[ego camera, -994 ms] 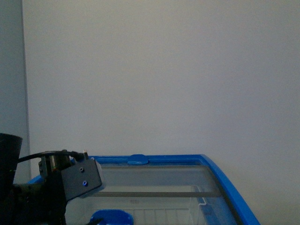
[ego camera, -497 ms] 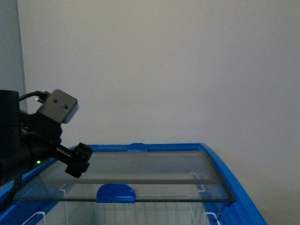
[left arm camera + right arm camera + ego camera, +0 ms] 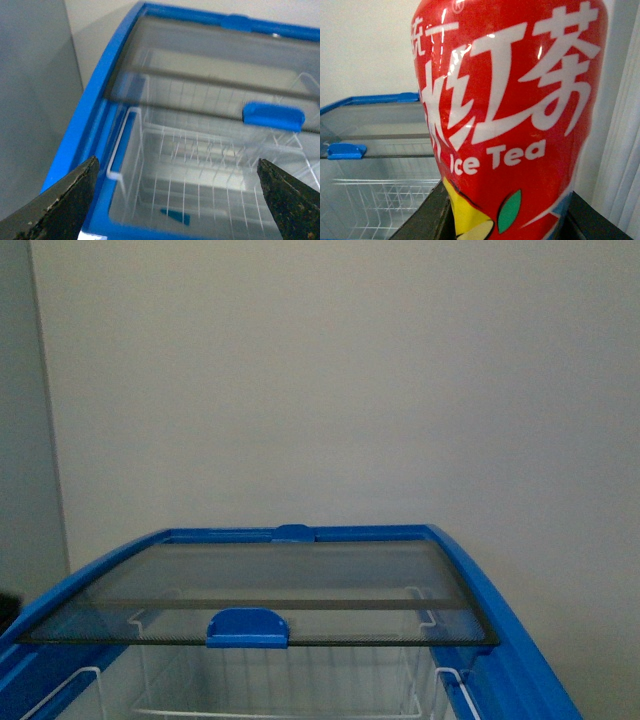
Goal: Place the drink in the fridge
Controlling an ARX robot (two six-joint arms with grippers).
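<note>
The fridge [image 3: 500,640] is a white chest with a blue rim. Its curved glass lid [image 3: 300,580] is slid toward the wall, the blue handle [image 3: 248,627] at its near edge. The front part is uncovered, with white wire baskets [image 3: 200,170] inside. My left gripper [image 3: 177,200] hangs open above that uncovered part, with nothing between its dark fingertips [image 3: 65,200]. My right gripper [image 3: 507,220] is shut on the drink [image 3: 510,100], whose red label with white characters and "Ice Tea" fills the right wrist view; the cap is out of view. Only a dark bit of my left gripper shows in the front view.
A plain wall rises behind the fridge. A tall grey cabinet [image 3: 30,100] stands close against the fridge's side. In the right wrist view the fridge rim [image 3: 370,98] and lid handle [image 3: 345,150] lie beside the bottle, with a pale ribbed surface [image 3: 625,150] on the other side.
My left arm, seen at the left of the front view earlier, has almost gone out of that view. The lid's blue handle sits farther back now, and more of the baskets is uncovered.
</note>
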